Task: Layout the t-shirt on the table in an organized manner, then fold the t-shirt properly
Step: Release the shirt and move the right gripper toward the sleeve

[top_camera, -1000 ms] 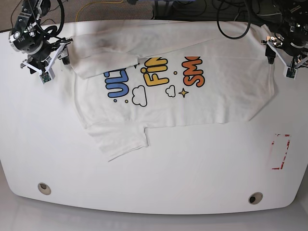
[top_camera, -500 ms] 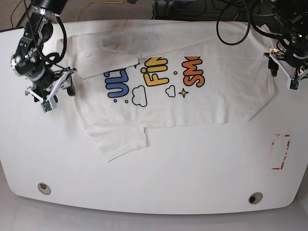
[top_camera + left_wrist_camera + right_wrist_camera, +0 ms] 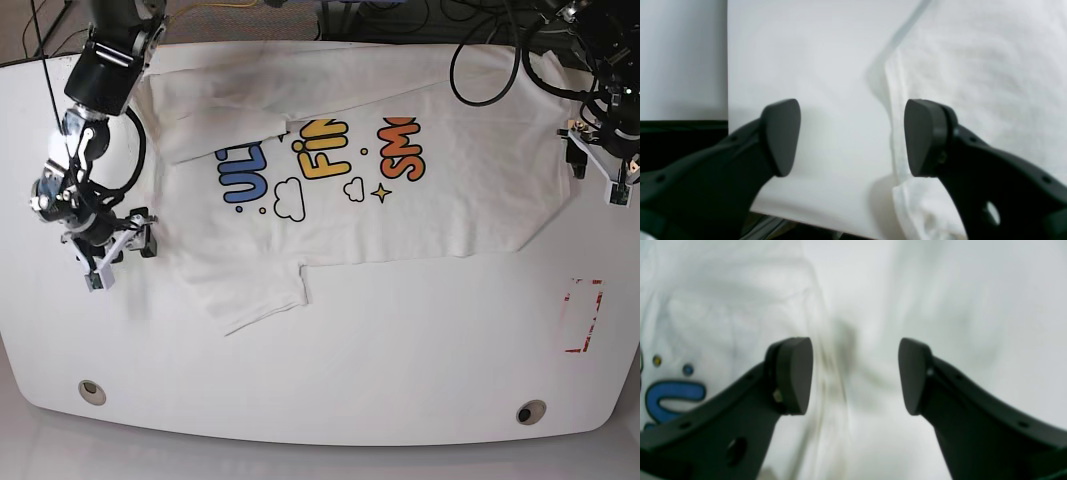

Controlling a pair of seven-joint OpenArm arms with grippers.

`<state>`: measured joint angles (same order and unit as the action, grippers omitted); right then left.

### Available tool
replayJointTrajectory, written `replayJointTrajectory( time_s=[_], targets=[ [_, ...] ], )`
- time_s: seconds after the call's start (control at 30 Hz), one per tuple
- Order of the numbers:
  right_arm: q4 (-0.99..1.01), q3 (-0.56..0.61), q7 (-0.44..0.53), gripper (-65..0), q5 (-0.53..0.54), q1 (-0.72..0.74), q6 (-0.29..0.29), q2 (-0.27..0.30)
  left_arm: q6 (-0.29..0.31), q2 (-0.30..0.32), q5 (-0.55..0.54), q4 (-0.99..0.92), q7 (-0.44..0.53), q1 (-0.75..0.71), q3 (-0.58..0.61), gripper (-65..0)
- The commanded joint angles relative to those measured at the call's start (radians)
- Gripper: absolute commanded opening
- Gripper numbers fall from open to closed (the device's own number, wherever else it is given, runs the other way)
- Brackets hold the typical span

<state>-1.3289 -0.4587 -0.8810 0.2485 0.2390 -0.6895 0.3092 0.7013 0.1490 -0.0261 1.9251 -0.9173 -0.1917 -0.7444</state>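
White table [image 3: 400, 330] fills pretty much the whole base view, rounded corners, with two little round holes [image 3: 92, 391] near the front edge and a red-and-white tape mark [image 3: 583, 315] off on one side. Some cables [image 3: 480, 55] snake around at the back edge.

So the t-shirt [image 3: 400, 190] is lying print-up across the far half of the table, mostly spread out but not tidy. You can read chunky blue, yellow and orange lettering [image 3: 325, 150] running sideways, plus small clouds and a star under it. One sleeve [image 3: 250, 295] sticks out toward the front, and the other one at the back is folded over onto the chest, covering part of the blue letters.

Right claw [image 3: 112, 252] sits at the shirt's edge just beside the front sleeve, well above the table. From its own camera the jaws are spread fairly wide with nothing between them, and the cloth edge [image 3: 820, 373] runs right through the gap, a bit of blue print off to one side. Everything there is blurry.

Left claw [image 3: 598, 168] is over at the opposite end of the shirt, by the hem. Its jaws are splayed wide, also holding nothing. In the wrist view one fingertip [image 3: 923, 136] is over the shirt's hem [image 3: 893, 140], the other over bare table.
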Motion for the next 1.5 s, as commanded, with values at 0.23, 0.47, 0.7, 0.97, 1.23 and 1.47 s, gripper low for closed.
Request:
replayJointTrajectory(
  time_s=[0.23, 0.47, 0.7, 0.97, 1.23, 1.47],
  targets=[
    [0.259, 0.047, 0.144, -27.1, -0.005, 0.151, -0.009, 0.012, -0.003, 0.036, -0.004, 0.015, 0.019, 0.004, -0.007, -19.2],
    [0.334, 0.051, 0.191, -27.1, -0.001, 0.165, -0.009, -0.005, -0.003, 0.034, -0.004, 0.015, 0.019, 0.005, -0.045, -19.2],
    [0.388, 0.053, 0.233, -27.1, -0.008, 0.167, -0.009, -0.043, -0.003, 0.036, -0.004, 0.014, 0.019, 0.010, -0.068, -19.2],
    [0.386, 0.053, 0.230, -27.1, -0.008, 0.162, -0.009, -0.092, -0.003, 0.036, -0.004, -0.023, 0.019, 0.011, -0.103, -19.2],
    [0.386, 0.053, 0.230, -36.0, -0.008, 0.162, -0.009, -0.109, -0.003, 0.064, -0.004, -0.171, 0.019, 0.077, -0.188, -19.2],
    [0.386, 0.053, 0.230, -60.4, -0.008, 0.162, -0.009, -0.106, -0.003, 0.125, -0.005, -0.378, 0.019, 0.160, -0.201, -19.2]
  ],
)
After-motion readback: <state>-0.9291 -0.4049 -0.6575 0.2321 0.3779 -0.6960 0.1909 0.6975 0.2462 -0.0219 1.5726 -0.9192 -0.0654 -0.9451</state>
